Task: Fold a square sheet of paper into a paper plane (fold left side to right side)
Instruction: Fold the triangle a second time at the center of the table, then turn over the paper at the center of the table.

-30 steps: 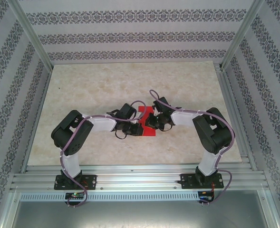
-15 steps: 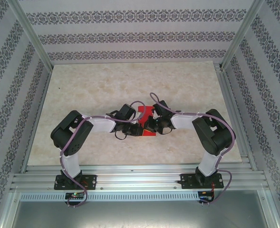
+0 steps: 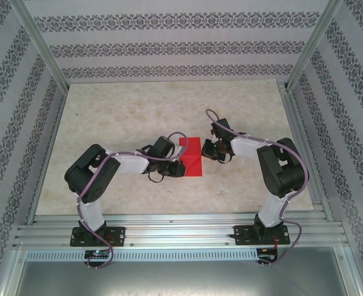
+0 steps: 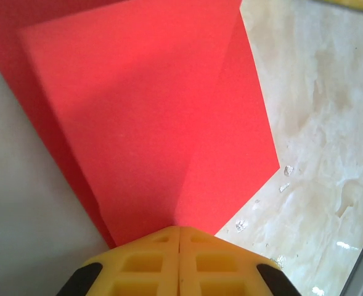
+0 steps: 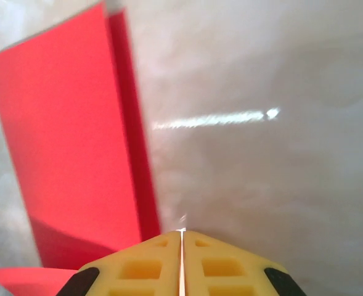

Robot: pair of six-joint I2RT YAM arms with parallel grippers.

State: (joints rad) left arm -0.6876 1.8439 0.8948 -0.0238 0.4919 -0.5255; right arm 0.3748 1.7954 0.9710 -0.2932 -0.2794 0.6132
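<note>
1 red sheet (image 3: 193, 160) — L tool (image 4: 179, 233), R tool (image 5: 181, 234)

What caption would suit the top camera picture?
A left arm and right arm flank a folded red sheet of paper on a marbled table.

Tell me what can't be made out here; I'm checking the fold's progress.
Top view: the left gripper covers part of the sheet of paper's left edge.
Left wrist: sheet cut off by the top edge.
Right wrist: sheet blurred, its near end behind the right gripper.
</note>
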